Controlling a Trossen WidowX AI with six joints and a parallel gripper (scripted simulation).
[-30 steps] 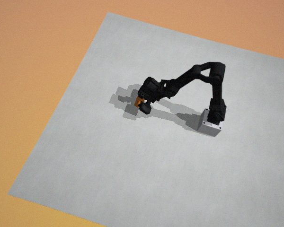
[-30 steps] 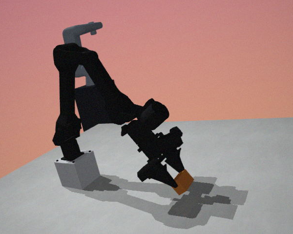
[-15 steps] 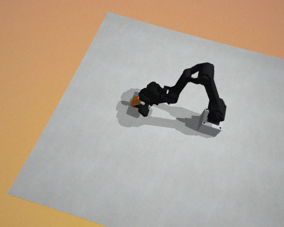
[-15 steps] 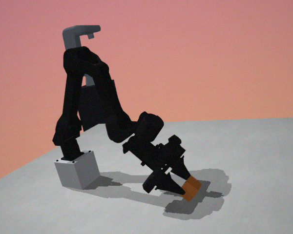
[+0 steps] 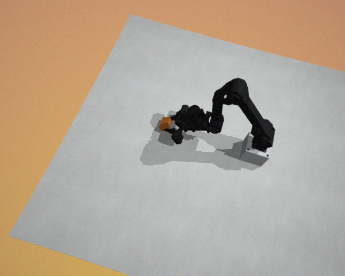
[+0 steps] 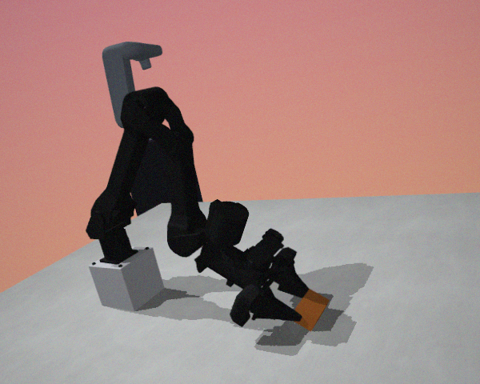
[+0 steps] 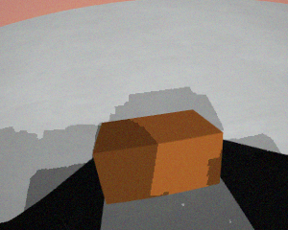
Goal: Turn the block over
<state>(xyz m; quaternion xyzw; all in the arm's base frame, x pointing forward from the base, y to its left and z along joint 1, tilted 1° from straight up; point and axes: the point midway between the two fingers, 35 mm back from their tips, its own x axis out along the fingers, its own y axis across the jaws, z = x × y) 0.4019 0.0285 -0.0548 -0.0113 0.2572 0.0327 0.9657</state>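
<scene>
The orange block is between the two black fingertips, tilted and low over the grey table. My gripper is shut on it, with one finger on each side, and reaches down at a shallow slant. In the wrist view one broad face and the narrower face above it show, both plain orange with shadow patches. No mark can be made out on any visible face. I cannot tell whether the lowest edge touches the table.
The arm's pale base block stands on the table behind the gripper. In the exterior view, a grey bent post and a dark panel show behind the arm. Shadows of the arm lie around the block.
</scene>
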